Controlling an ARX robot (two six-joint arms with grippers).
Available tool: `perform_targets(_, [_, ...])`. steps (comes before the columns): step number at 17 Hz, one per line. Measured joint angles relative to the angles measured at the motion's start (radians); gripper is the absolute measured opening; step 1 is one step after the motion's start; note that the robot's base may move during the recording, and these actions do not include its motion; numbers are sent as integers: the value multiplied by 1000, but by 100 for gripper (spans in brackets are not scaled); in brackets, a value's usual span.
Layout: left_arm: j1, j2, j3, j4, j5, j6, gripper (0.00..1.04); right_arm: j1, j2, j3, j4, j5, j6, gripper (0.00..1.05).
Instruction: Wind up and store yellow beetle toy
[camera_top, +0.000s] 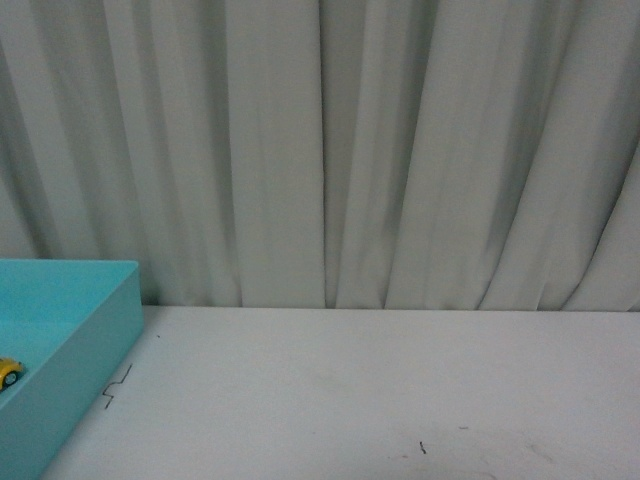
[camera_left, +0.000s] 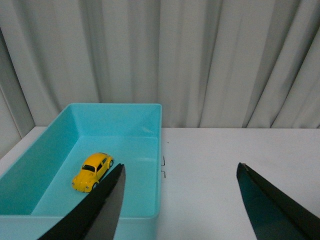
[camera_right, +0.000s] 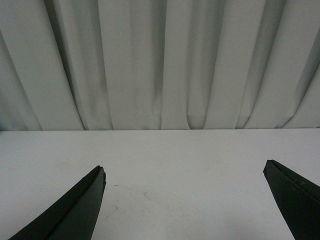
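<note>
already, by the look of it, the small glossy yellow beetle-shaped toy car (camera_left: 93, 172) is sitting on its wheels on the floor of the open turquoise plastic bin (camera_left: 150, 112), roughly in the middle and clear of the walls; in the front view only a sliver of it (camera_top: 8, 372) is showing at the picture's left edge. the left gripper (camera_left: 180, 175) is hovering above and just outside the bin's near wall with its dark jaws spread wide and holding nothing. the right gripper (camera_right: 185, 172) is likewise gaping open and empty over the bare white tabletop (camera_right: 165, 160), well apart from the bin. judging from this, the storing seems done and the step in hand is clearing the arms away; doing it well is meaning lifting the left gripper straight up and back so the near jaw is not clipping the bin's rim or nudging the car. whether the toy is wound cannot be told. no brand, label or readable writing is showing anywhere; only faint scuffs and a small dark squiggle (camera_top: 117, 386) are marking the table beside the bin.
</note>
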Motion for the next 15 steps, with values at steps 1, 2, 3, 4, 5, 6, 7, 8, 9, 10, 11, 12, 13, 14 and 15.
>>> perform_targets(1, [0,0,0,0,0,0,79,0,0,0,0,0,0,98])
perform_targets(2, [0,0,0,0,0,0,91,0,0,0,0,0,0,98])
perform_targets(3, [0,0,0,0,0,0,98,0,0,0,0,0,0,98])
perform_targets(4, [0,0,0,0,0,1,99,0,0,0,0,0,0,98])
perform_targets(5, [0,0,0,0,0,0,98,0,0,0,0,0,0,98])
perform_targets(6, [0,0,0,0,0,0,98,0,0,0,0,0,0,98])
perform_targets(7, [0,0,0,0,0,0,98,0,0,0,0,0,0,98])
perform_targets(8, [0,0,0,0,0,0,98,0,0,0,0,0,0,98])
perform_targets(9, [0,0,0,0,0,0,98,0,0,0,0,0,0,98])
perform_targets(10, [0,0,0,0,0,0,98,0,0,0,-1,0,0,98])
perform_targets(11, [0,0,0,0,0,0,98,0,0,0,0,0,0,98])
perform_targets(12, [0,0,0,0,0,0,98,0,0,0,0,0,0,98])
perform_targets(13, [0,0,0,0,0,0,98,0,0,0,0,0,0,98])
perform_targets(14, [0,0,0,0,0,0,98,0,0,0,0,0,0,98])
perform_targets(15, [0,0,0,0,0,0,98,0,0,0,0,0,0,98])
